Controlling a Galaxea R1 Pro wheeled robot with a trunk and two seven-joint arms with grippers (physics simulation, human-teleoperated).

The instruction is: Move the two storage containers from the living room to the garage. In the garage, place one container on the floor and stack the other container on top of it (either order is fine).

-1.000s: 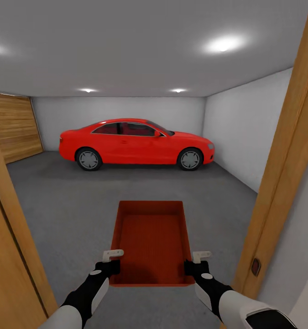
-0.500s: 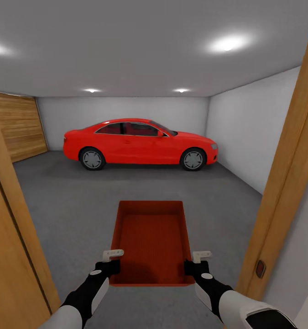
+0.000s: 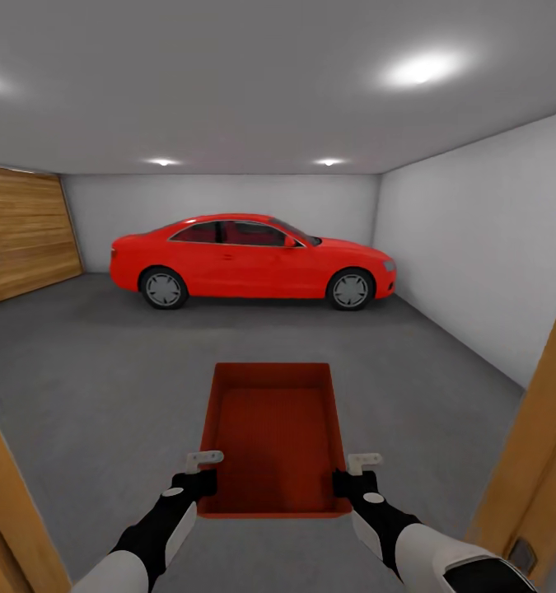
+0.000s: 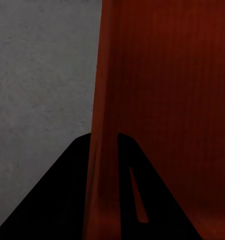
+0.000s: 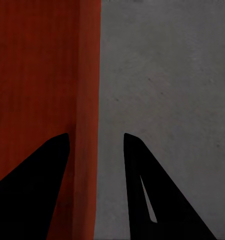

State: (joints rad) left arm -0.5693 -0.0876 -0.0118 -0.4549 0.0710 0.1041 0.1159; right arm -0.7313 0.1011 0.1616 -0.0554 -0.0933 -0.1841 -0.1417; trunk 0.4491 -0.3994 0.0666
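Storage container (image 3: 275, 436), orange-red and open-topped, hangs between the two grippers over the garage floor (image 3: 105, 371), its long axis pointing away from the robot toward the red car (image 3: 253, 259) parked well beyond. The left gripper (image 3: 202, 471) sits at the near left corner and the right gripper (image 3: 353, 473) at the near right corner. In the left wrist view the left gripper (image 4: 105, 150) has a dark finger on each side of the bin's side wall (image 4: 105, 100), the jaws closed on that wall. In the right wrist view the right gripper (image 5: 96, 150) straddles the opposite wall (image 5: 87, 75) the same way, one finger inside the bin and one outside, though a sliver of floor shows between the outer finger and the wall, so I judge it gripping but less surely.

The bin looks stiff and probably light, being empty, with thin, smooth, slightly tapered walls that could slide out of a pinch. Holding it by both long walls near the end closest to the robot leaves the far end unsupported, so it may tip or twist if one arm leads. Lowering it level looks safest. A wooden door frame (image 3: 533, 428) stands just beside the right arm.
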